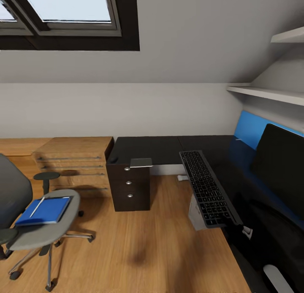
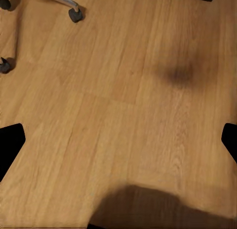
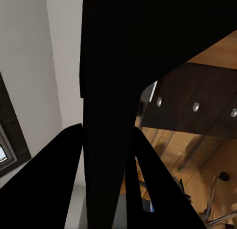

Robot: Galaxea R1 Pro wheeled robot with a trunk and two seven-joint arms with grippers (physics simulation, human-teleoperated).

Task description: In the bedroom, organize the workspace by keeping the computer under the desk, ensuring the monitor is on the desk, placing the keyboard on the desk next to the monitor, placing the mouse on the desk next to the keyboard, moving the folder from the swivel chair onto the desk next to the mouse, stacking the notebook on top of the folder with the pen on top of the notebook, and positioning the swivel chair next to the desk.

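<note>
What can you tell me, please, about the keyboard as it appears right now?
The keyboard is a long flat rectangle with dark grey keys on a lighter grey base. It is held up in the air above the front edge of the glossy black desk. The black monitor stands behind it, apart. My right gripper grips it by its near end.

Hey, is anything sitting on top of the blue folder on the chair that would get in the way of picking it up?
Yes. A pen lies diagonally on the folder, near the corner toward the chair's backrest. Nothing else visible rests on it.
</note>
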